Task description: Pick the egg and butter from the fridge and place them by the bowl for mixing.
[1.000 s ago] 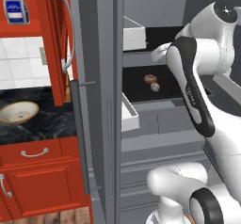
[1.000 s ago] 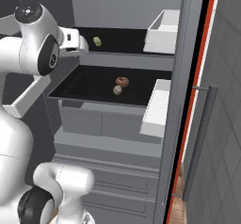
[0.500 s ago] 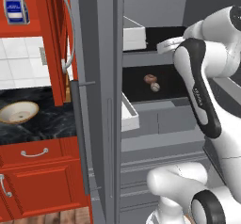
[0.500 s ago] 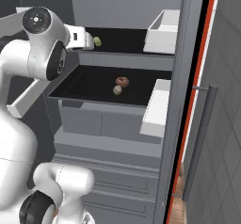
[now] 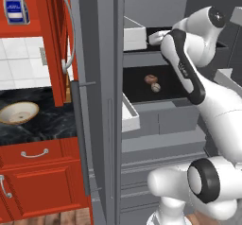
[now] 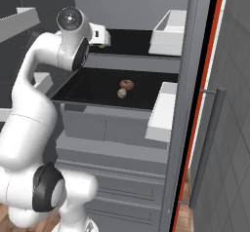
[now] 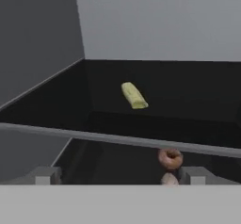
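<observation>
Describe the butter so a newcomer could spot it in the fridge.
Look in the open grey fridge at the upper dark shelf. The butter lies alone there, a pale-yellow stick; the egg and the ring-shaped brown item sit one shelf lower.

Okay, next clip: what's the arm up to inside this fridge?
The white arm is reaching into the open fridge at the level of the upper shelf, with its gripper open and holding nothing. The butter lies on that upper shelf, ahead of the fingers. The egg sits on the shelf below, next to a brownish ring-shaped item. The bowl waits on the dark counter to the left of the fridge, with nothing beside it yet.
</observation>
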You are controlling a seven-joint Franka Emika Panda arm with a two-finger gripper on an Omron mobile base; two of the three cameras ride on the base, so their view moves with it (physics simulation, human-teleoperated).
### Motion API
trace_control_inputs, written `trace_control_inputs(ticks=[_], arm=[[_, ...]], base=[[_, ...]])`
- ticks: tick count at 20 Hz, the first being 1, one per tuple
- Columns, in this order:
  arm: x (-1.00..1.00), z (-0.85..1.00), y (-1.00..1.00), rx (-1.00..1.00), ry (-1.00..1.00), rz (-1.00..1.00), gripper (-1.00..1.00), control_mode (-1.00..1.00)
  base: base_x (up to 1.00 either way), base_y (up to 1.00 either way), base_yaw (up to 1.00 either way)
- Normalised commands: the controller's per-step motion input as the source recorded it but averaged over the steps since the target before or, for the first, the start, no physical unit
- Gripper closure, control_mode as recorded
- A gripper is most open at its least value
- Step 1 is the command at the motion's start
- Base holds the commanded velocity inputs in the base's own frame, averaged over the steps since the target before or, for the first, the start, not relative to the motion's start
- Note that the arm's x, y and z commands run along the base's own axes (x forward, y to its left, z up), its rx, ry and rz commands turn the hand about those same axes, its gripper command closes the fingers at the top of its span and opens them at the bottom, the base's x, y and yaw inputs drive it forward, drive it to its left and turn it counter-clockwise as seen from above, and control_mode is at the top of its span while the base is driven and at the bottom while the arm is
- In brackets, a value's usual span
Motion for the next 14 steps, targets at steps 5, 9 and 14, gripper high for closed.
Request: trace_control_inputs(ticks=[5,9,14], arm=[[0.74,0.00,0.00,0.00,0.15,0.01,-1.00,-1.00],[0.67,0.00,0.00,0.00,0.12,0.00,-1.00,-1.00],[0.58,0.00,0.00,0.00,0.00,0.00,-1.00,-1.00]], base=[[0.00,0.00,0.00],[0.00,0.00,0.00],[0.00,0.00,0.00]])
